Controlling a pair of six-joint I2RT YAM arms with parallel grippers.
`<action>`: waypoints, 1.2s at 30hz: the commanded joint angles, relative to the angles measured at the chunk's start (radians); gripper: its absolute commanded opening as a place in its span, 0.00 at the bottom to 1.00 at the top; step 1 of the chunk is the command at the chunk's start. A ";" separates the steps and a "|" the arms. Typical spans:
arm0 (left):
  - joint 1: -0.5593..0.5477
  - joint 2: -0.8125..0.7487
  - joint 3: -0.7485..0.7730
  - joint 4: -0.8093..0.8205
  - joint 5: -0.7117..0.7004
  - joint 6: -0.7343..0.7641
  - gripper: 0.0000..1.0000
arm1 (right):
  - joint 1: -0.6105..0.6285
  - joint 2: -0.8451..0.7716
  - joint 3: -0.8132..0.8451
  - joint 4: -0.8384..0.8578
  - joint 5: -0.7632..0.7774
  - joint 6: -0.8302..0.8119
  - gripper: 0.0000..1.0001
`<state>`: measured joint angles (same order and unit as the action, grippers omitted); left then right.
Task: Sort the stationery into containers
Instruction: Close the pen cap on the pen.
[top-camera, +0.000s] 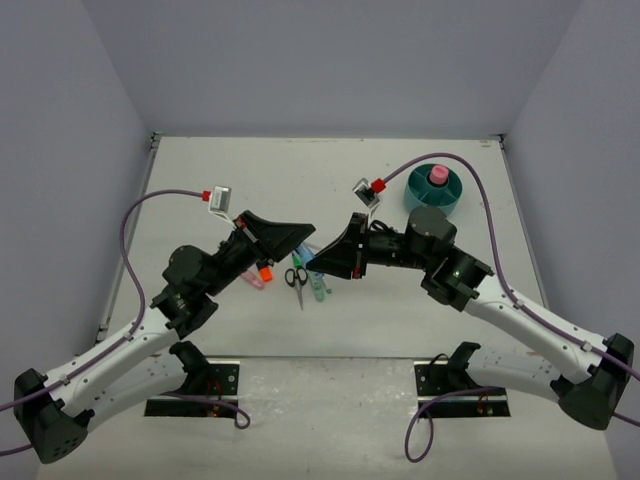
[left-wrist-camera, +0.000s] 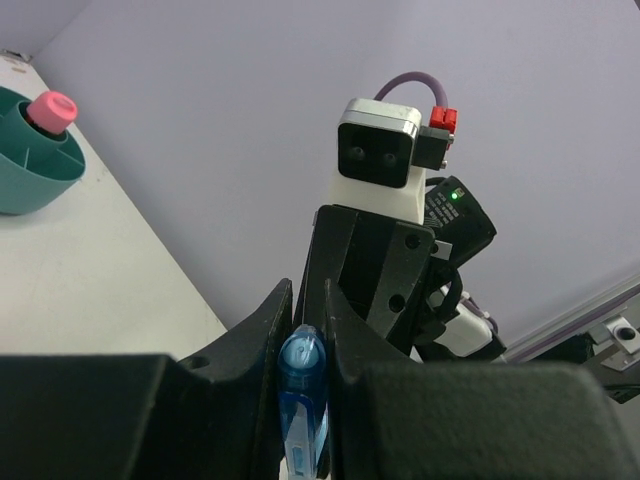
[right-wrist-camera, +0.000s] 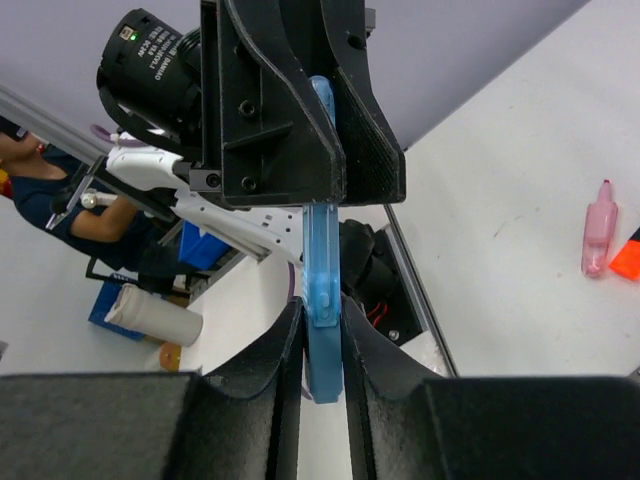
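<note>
Blue piece (right-wrist-camera: 322, 260) aloft over bench (top-camera: 200, 180), bridging both arms; left fingers (left-wrist-camera: 270, 322) clamp one end, right fingers (right-wrist-camera: 285, 342) the other; looks light, stiff, slick plastic; pinch flat sides; teal organizer (top-camera: 425, 201) well apart.

Looked down from high above and behind the arm bases (top-camera: 192, 362), well back from the teal organizer (top-camera: 434, 190), taking in the whole table (top-camera: 250, 170). From the left wrist, faced toward the organizer, some way off and high up. From the right wrist, faced away from the organizer, also high up. Shared the blue piece (left-wrist-camera: 302, 390) between both wrist views, caught from opposite ends, well left of the organizer.
</note>
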<state>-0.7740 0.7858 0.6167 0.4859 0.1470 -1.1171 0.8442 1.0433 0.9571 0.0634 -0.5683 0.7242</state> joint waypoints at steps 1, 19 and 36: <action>-0.004 0.005 0.021 0.096 0.039 0.038 0.00 | -0.001 0.018 -0.006 0.054 -0.034 0.015 0.05; -0.008 0.049 0.000 0.178 0.139 0.122 0.03 | -0.002 0.022 0.099 0.072 0.122 0.010 0.00; -0.007 -0.029 0.345 -0.352 0.023 0.513 0.74 | -0.002 -0.095 -0.035 0.092 0.010 -0.076 0.00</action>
<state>-0.7792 0.7593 0.9306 0.2109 0.1514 -0.7230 0.8448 1.0082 0.9261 0.1277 -0.5317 0.6817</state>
